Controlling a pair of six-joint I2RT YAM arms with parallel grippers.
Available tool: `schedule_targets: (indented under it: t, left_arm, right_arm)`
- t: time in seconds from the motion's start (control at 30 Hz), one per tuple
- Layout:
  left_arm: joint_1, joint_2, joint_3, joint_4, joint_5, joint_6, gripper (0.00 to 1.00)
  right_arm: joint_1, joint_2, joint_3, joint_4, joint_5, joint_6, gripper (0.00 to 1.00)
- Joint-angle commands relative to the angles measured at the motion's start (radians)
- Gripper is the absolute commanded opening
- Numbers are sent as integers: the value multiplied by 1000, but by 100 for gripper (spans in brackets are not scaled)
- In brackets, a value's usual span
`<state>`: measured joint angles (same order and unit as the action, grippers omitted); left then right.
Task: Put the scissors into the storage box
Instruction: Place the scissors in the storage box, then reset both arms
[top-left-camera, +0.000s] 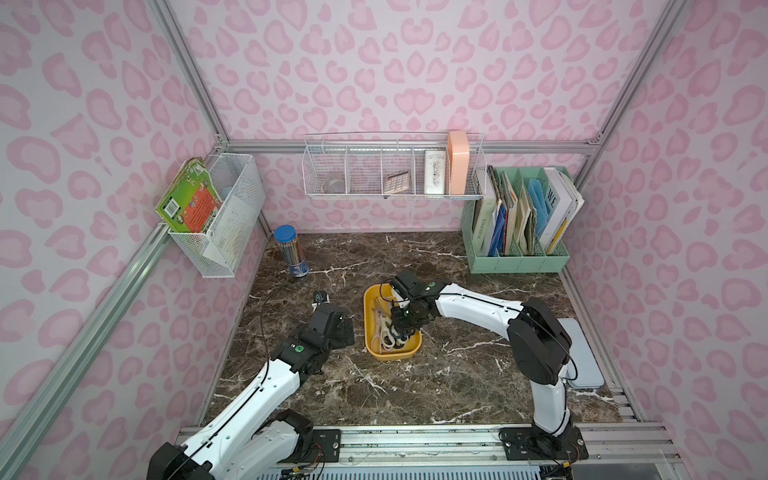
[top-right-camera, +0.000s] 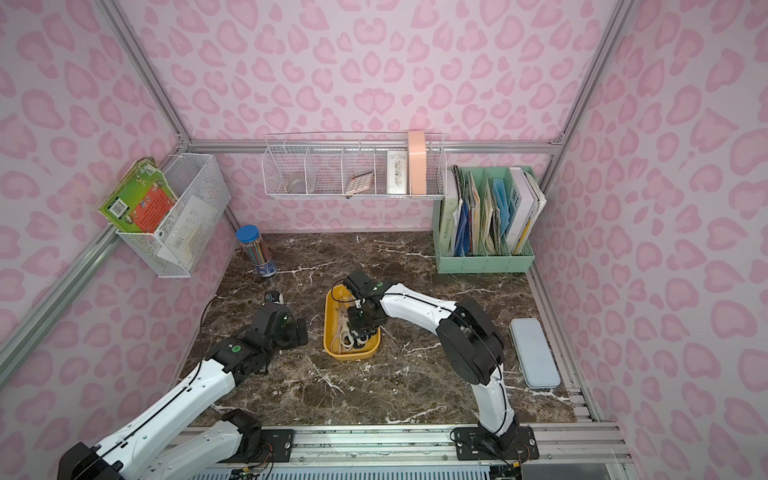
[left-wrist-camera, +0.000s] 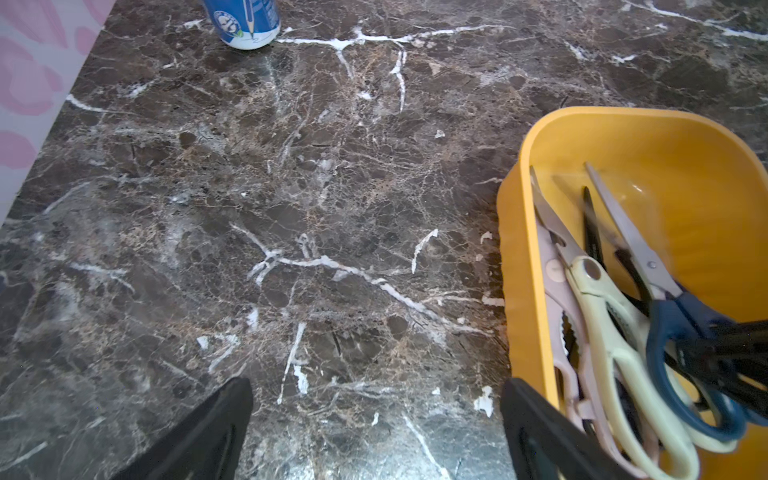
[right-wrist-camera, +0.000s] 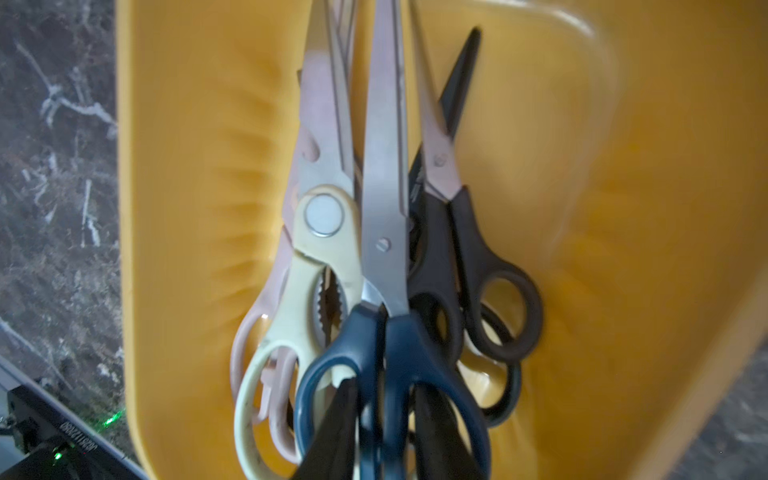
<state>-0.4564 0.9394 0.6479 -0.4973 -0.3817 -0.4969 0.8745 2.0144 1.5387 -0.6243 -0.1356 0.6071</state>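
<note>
The yellow storage box (top-left-camera: 371, 337) (top-right-camera: 331, 332) sits mid-table and holds several scissors. In the right wrist view the dark blue pair (right-wrist-camera: 384, 187) lies on top, beside the cream shears (right-wrist-camera: 328, 253), a pale pink pair (right-wrist-camera: 318, 95) and black pairs (right-wrist-camera: 478, 249). My right gripper (right-wrist-camera: 386, 386) (top-left-camera: 401, 332) reaches down into the box. Its fingers straddle the blue handles' middle with thin gaps, so it is open. My left gripper (left-wrist-camera: 376, 399) (top-left-camera: 345, 328) hovers wide open over bare table left of the box (left-wrist-camera: 524, 174), holding nothing.
A blue-lidded pencil tube (top-left-camera: 291, 253) stands at the back left, and a small black-and-white camera sits on the left arm's wrist. The mint-green file organizer (top-left-camera: 515, 232) fills the back right. A grey-blue case (top-right-camera: 534, 353) lies at the right edge. White wire baskets (top-left-camera: 395, 170) hang on the walls.
</note>
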Motion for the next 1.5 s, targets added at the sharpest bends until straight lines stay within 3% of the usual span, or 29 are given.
schedule_targets:
  t: [0.0, 0.07, 0.17, 0.3, 0.4, 0.5, 0.57, 0.63, 0.7, 0.77, 0.87, 0.97, 1.03, 1.1, 1.2, 1.27, 1.3, 1.4, 1.47]
  left_arm:
    - [2, -21, 10, -64, -87, -32, 98]
    - [2, -43, 8, -79, -132, -40, 98]
    - [6, -86, -10, -66, -208, -38, 98]
    - [16, -119, -59, 51, -335, 44, 98]
    - [26, -113, -84, 109, -456, 116, 98]
    - [48, -102, -187, 359, -438, 321, 98]
    - [80, -84, -225, 440, -429, 328, 98]
    - [125, -51, -230, 440, -428, 259, 98]
    - [151, -5, -264, 531, -448, 232, 98]
    - [155, 60, -331, 771, -437, 269, 98]
    - [154, 175, -362, 1009, -400, 361, 98]
    - [156, 287, -383, 1242, -403, 452, 98]
    - [165, 377, -443, 1509, -307, 546, 98]
    - [167, 460, -450, 1644, -262, 609, 98]
    - [173, 614, -506, 1902, -183, 639, 98]
    - [176, 613, -472, 1858, -157, 663, 98]
    - [177, 613, -469, 1844, -141, 667, 98]
    - [178, 637, -449, 1836, -96, 691, 98]
    - [194, 640, -441, 1821, -62, 681, 98]
  right_arm:
    - [4, -15, 27, -18, 12, -20, 45]
    - [2, -48, 26, -11, 34, -30, 52]
    - [-13, -143, -4, 19, 117, -42, 53]
    - [-74, -371, -211, 230, 253, -108, 61]
    - [-151, -553, -450, 487, 435, -221, 73]
    - [-291, -706, -689, 746, 521, -365, 73]
    - [-396, -798, -884, 989, 582, -441, 74]
    - [-516, -863, -1093, 1283, 580, -490, 84]
    - [-624, -870, -1229, 1481, 510, -487, 84]
    - [-710, -835, -1249, 1485, 438, -480, 85]
    - [-724, -739, -1244, 1477, 431, -561, 86]
    - [-737, -637, -1305, 1691, 390, -594, 87]
    - [-740, -632, -1305, 1731, 359, -627, 88]
    - [-749, -597, -1321, 1808, 379, -644, 88]
    - [-804, -487, -1408, 2087, 287, -619, 89]
    - [-811, -415, -1479, 2321, 261, -628, 90]
    - [-811, -431, -1499, 2323, 250, -624, 90]
    - [-813, -436, -1455, 2227, 220, -636, 91]
    - [-812, -453, -1374, 2051, 240, -625, 91]
